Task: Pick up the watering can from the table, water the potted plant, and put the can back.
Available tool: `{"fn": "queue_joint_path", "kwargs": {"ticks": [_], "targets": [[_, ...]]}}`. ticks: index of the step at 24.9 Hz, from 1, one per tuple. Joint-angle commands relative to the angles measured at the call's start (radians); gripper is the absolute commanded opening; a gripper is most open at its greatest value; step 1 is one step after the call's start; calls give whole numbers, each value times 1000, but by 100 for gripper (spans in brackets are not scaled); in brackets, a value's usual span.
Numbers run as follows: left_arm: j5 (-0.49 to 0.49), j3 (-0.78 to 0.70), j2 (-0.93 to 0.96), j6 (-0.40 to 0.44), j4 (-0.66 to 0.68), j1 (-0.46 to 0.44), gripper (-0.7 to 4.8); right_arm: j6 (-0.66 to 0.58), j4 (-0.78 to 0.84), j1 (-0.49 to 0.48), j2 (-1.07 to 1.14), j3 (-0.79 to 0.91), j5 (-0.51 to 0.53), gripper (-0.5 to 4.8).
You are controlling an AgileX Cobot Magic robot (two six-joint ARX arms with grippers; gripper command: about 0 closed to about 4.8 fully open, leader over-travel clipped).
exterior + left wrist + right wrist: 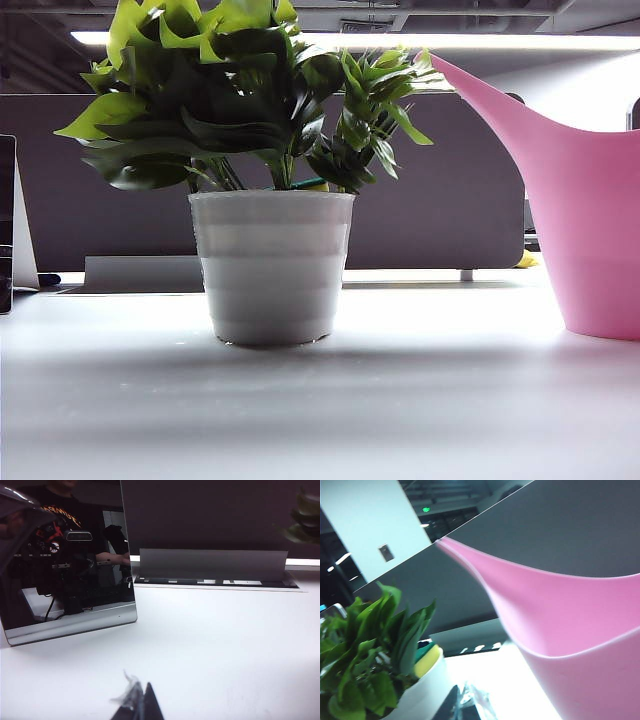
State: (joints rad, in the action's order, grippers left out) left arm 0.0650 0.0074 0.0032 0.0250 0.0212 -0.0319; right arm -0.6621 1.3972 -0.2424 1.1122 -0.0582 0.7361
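Note:
The potted plant [270, 265], bushy green leaves in a white ribbed pot, stands mid-table. At the right edge of the exterior view the pink watering can [590, 220] rests on the table [400, 410], its long spout reaching up toward the leaves. Neither gripper shows in that view. The right wrist view has the can [570, 630] close and large, the plant [365, 645] beside it, and my right gripper [470, 705] low between them, fingertips together with nothing seen between. My left gripper [141, 700] hangs shut over bare table, far from the plant's leaves [305, 515].
A dark reflective screen [65, 565] stands on the table's left side. A dark grey partition [440, 200] with a grey strip [212, 565] at its foot closes off the back. A yellow and green thing [427, 661] shows by the pot's rim.

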Motion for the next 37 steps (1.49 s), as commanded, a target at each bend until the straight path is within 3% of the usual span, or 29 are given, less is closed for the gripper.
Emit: {"fn": "queue_joint_path", "kwargs": {"ticks": [1,18,22,25,26,27,31,33,37], "targets": [[0,1,1,-3,-7,-1,-5,6,13,27,-2,-3,3,-8],[1,1,1,-3,-7,-1,-5,45,1,26,-7,-3,2,-8],[1,1,1,-3,-7,-1,-5,88,-227,26,-243,-3,3,-8],[2,1,1,-3,-7,0,-5,312,-592,27,-494,-3,-21,-8],[1,1,1,-3,-7,-1,-5,354,-687,27,-549,-3,-55,-8],[2,1,1,-3,-7,-1,-5,403,-843,27,-635,-3,-174,-8],[2,1,1,-3,-7,0,-5,409,-1149,27,-780,-2,-528,-8],[2,1,1,-3,-7,0,-5,409,-1246,27,-850,-2,-599,-8],[2,1,1,-3,-7,0,-5,420,-1303,38,-973,24,-608,-8]]}}
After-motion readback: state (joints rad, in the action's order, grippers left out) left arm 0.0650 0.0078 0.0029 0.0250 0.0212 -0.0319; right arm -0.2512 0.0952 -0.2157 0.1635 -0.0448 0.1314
